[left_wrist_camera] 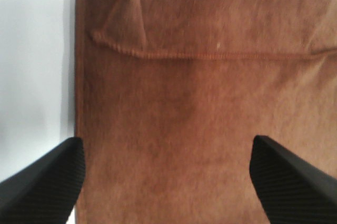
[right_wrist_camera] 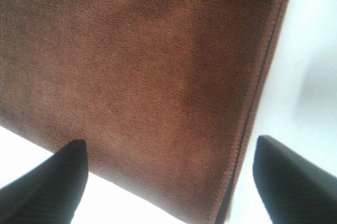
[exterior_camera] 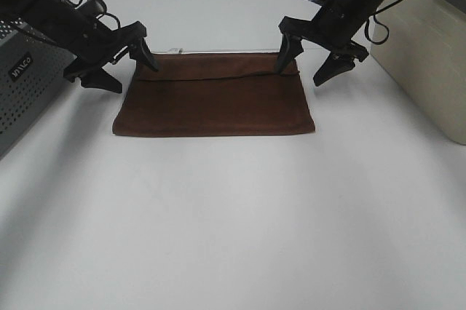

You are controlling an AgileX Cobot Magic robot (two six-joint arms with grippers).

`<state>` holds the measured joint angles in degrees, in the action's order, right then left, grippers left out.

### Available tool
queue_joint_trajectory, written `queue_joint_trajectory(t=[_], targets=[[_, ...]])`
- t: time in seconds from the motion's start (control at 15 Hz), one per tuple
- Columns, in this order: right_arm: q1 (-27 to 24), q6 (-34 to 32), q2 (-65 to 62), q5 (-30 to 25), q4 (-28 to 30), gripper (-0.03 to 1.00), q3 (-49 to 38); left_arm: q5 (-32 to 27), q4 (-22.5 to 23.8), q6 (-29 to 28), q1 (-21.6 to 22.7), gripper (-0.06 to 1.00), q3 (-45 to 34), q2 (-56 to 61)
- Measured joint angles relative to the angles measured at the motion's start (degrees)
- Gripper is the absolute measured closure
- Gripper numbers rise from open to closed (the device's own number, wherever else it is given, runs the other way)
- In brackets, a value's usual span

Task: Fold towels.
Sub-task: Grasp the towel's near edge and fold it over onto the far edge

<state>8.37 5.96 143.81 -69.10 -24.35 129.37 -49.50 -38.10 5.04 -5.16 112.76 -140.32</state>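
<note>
The reddish-brown towel (exterior_camera: 215,95) lies flat on the white table, folded over, with a hemmed edge running across it near its far side. My left gripper (exterior_camera: 125,62) is open at the towel's far left corner, one finger over the cloth and one off it. My right gripper (exterior_camera: 312,62) is open at the far right corner, standing the same way. In the left wrist view the towel (left_wrist_camera: 200,103) fills the picture between the open fingertips (left_wrist_camera: 45,184). In the right wrist view the towel (right_wrist_camera: 137,71) and its hemmed side edge show between the open fingertips (right_wrist_camera: 47,187).
A grey perforated metal box (exterior_camera: 22,84) stands at the left edge of the table. A beige case (exterior_camera: 429,55) stands at the right. A small white bit (exterior_camera: 177,52) shows at the towel's far edge. White tabletop (exterior_camera: 233,223) stretches in front of the towel.
</note>
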Motion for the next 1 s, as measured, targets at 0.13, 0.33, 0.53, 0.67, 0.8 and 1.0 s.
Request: queue_joint_trajectory(t=[0.13, 0.33, 0.53, 0.67, 0.8, 1.0], targets=[[0.0, -1.5, -1.7, 0.0, 0.0, 0.22, -1.8, -3.3, 1.8, -1.9, 0.0, 0.14, 0.0, 0.0], [0.0, -1.3, -6.4, -0.1, 0.7, 0.26, -9.3, -7.3, 4.4, -4.3, 0.0, 0.14, -0.6, 0.7], [0.0, -0.6, -9.4, 1.1, 0.8, 0.26, -17.0, -1.4, 7.4, -5.0, 0.0, 0.14, -10.7, 6.9], [0.0, -0.1, -9.9, 2.8, 0.8, 0.26, -19.7, 3.0, 8.0, -5.0, 0.0, 0.14, -17.2, 10.1], [0.0, 0.1, -9.9, 5.3, 0.8, 0.26, -22.2, 4.4, 8.0, -4.1, -0.1, 0.14, -18.7, 10.2], [0.0, 0.2, -9.6, 8.6, 0.7, 0.26, -23.0, 8.3, 8.0, -4.0, -1.0, 0.14, -18.9, 10.1]])
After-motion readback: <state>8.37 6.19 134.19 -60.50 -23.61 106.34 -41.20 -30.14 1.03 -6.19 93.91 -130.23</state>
